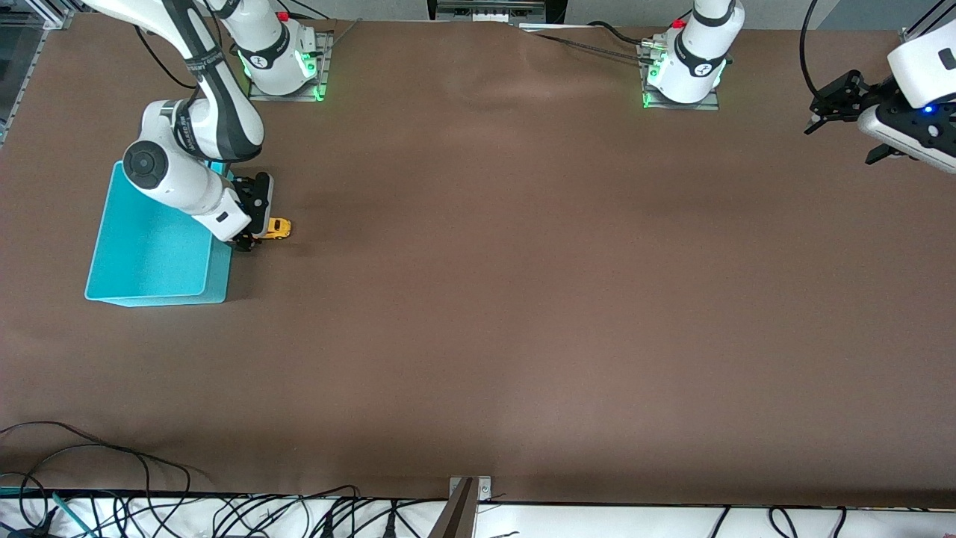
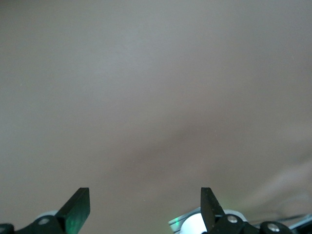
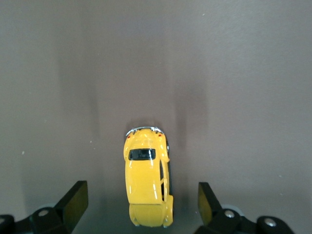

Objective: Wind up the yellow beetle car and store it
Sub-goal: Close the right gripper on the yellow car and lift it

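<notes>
Descending toward the yellow beetle car (image 3: 147, 183) on the worktop (image 1: 523, 299) just beside the cyan bin (image 1: 149, 254), right gripper (image 3: 141, 204) fingers spread wide, empty; grasp step, next closing squarely on its flanks; left gripper (image 2: 144, 207) moving aloft, open, empty.

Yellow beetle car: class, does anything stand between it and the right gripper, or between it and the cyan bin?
Nothing visible does. The yellow beetle car lies below the open fingers of the right gripper, beside the cyan bin; only the bin's wall separates them.
</notes>
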{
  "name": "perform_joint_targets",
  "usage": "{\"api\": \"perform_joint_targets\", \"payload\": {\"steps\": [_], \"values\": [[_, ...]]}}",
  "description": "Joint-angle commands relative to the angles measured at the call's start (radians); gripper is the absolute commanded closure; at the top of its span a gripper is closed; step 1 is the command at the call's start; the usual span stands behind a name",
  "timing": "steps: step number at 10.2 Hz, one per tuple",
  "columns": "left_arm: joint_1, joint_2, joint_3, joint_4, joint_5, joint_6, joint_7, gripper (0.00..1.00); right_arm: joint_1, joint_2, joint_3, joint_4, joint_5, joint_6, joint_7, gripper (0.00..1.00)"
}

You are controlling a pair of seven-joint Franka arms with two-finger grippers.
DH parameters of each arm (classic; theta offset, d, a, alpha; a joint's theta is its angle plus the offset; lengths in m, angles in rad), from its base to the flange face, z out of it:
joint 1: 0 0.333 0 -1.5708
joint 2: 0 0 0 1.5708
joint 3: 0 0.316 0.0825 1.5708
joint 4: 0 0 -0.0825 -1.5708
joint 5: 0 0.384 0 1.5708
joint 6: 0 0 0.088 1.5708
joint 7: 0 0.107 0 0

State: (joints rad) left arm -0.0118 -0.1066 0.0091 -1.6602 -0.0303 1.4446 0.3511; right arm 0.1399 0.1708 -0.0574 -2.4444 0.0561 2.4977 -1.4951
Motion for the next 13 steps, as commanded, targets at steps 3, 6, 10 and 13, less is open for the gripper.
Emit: {"api": "perform_joint_targets", "payload": {"steps": [3, 6, 10, 13], "values": [[-0.039, 0.068, -0.037, 0.115, 0.027, -0.015, -0.352, 0.0, -0.005, 0.022, 0.004, -0.064, 0.022, 0.167, -0.053, 0.0], [-0.065, 0.088, -0.037, 0.117, 0.029, -0.01, -0.461, 0.0, -0.005, 0.051, 0.005, -0.065, 0.022, 0.222, -0.053, 0.0], [-0.062, 0.136, -0.04, 0.144, 0.023, 0.003, -0.461, 0.0, -0.006, 0.055, 0.005, -0.065, 0.022, 0.242, -0.082, 0.72], [-0.014, 0.139, -0.061, 0.151, 0.017, 0.005, -0.454, 0.0, -0.005, 0.023, 0.007, -0.065, 0.022, 0.23, -0.077, 1.0]]}}
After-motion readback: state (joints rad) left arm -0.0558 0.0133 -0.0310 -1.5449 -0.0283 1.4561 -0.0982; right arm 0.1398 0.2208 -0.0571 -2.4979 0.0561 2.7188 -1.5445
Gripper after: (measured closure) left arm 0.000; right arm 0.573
